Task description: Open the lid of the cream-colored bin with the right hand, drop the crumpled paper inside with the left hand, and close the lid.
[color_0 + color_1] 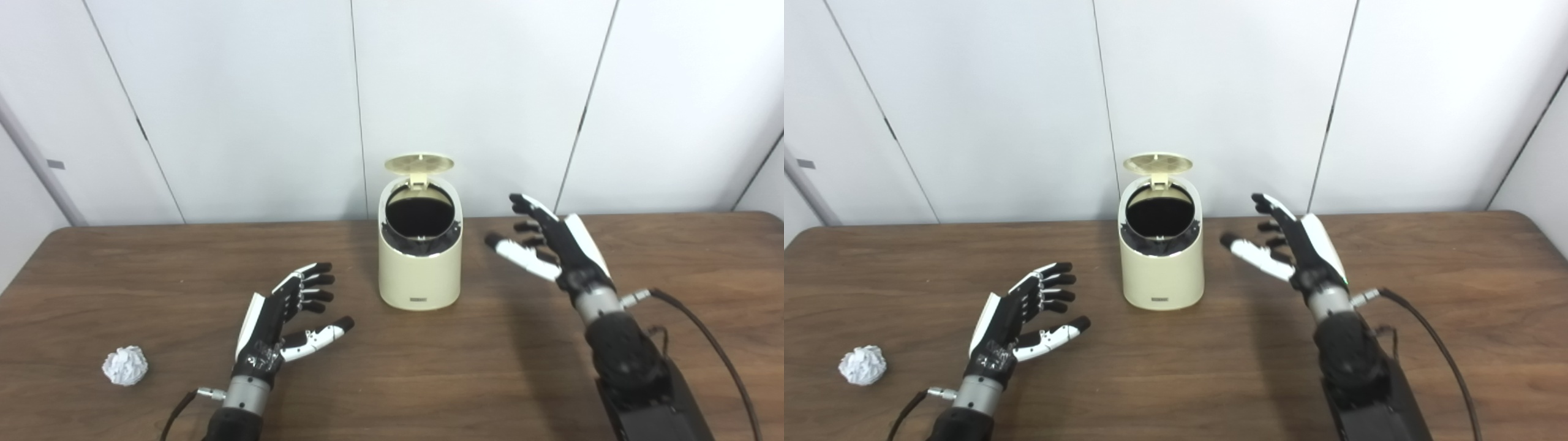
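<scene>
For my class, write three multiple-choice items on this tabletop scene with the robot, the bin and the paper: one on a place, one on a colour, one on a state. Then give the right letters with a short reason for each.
1. Where does the crumpled paper lie?
A. inside the bin
B. on the table, left of the left hand
C. in the right hand

2. What colour is the outside of the bin?
A. cream
B. red
C. blue

3. How does the lid stand?
A. shut flat
B. lying on the table
C. raised open at the back

Answers:
1 B: the paper sits on the wooden table beyond the left hand, apart from it.
2 A: the bin's wall is cream, its inside dark.
3 C: the lid stands up behind the dark opening; the right hand is open beside the bin, apart from it.
</scene>
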